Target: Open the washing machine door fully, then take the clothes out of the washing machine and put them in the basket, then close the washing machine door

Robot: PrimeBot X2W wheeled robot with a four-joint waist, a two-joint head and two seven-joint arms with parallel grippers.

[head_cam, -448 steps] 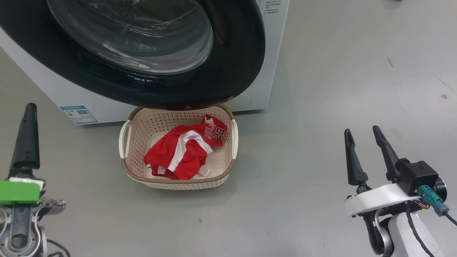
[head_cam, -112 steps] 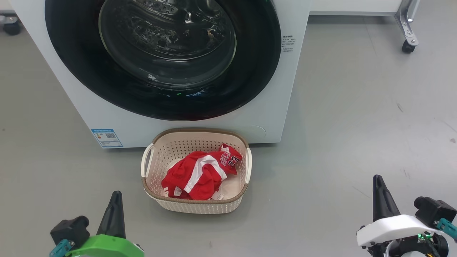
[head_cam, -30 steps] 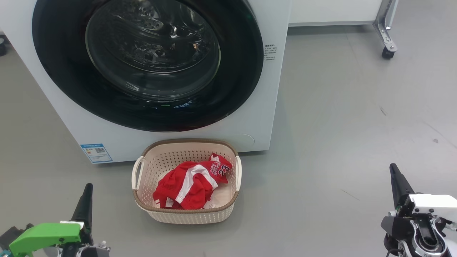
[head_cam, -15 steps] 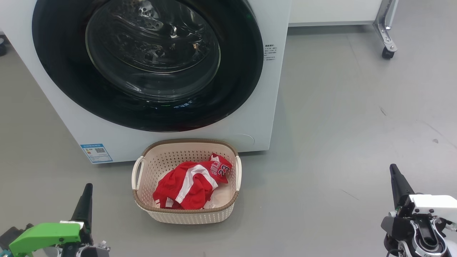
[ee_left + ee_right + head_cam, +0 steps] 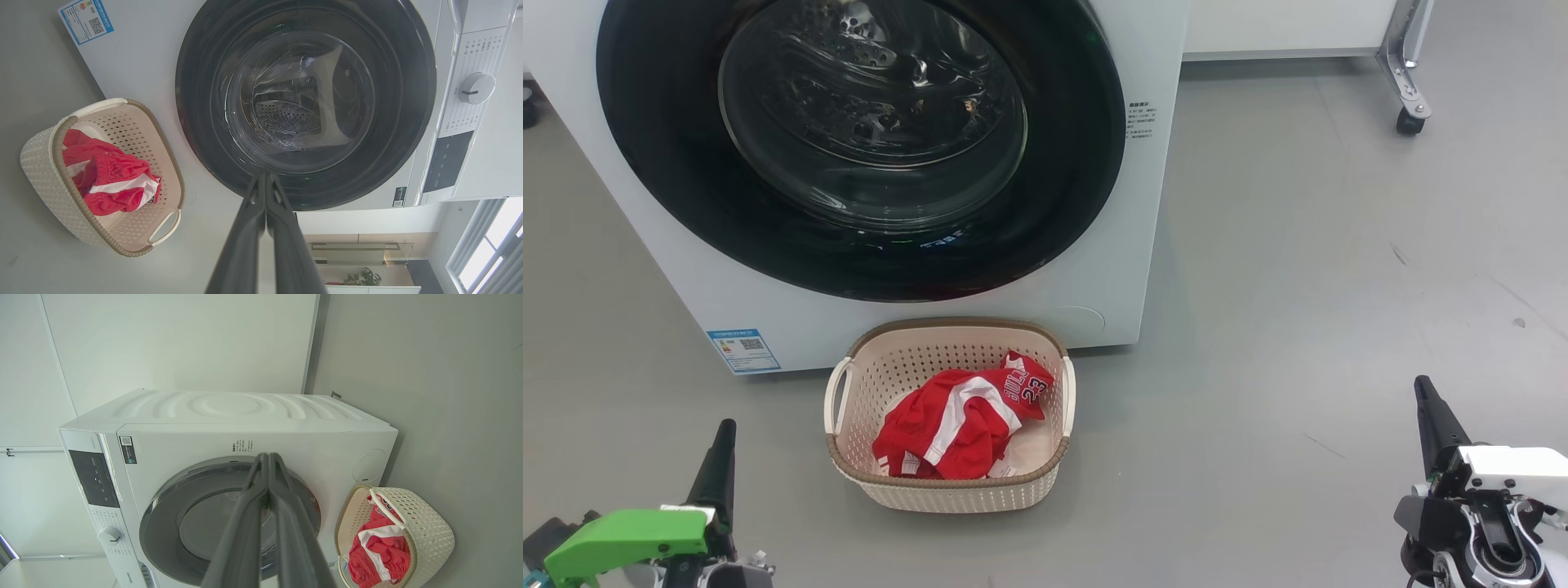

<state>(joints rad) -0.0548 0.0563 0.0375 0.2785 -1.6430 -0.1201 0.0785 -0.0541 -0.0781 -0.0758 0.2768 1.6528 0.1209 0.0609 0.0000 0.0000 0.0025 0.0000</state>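
Red clothes (image 5: 960, 420) lie in the basket (image 5: 947, 494) before the washing machine (image 5: 1147, 245), door (image 5: 849, 139) flush shut; with left pincer (image 5: 721, 445) and right pincer (image 5: 1427, 400) closed, empty, I would only confirm the latch.

The white washing machine (image 5: 1131, 245) stands at the far left, its round black door (image 5: 662, 188) shut flush against the front, with a blue label (image 5: 742, 349) low on the left. Just in front, on the grey floor (image 5: 1298, 286), sits the cream basket (image 5: 947, 494) holding red clothes (image 5: 956, 420). The left gripper (image 5: 724, 433) and right gripper (image 5: 1423, 388) flank it nearer, jaws pressed together, empty.
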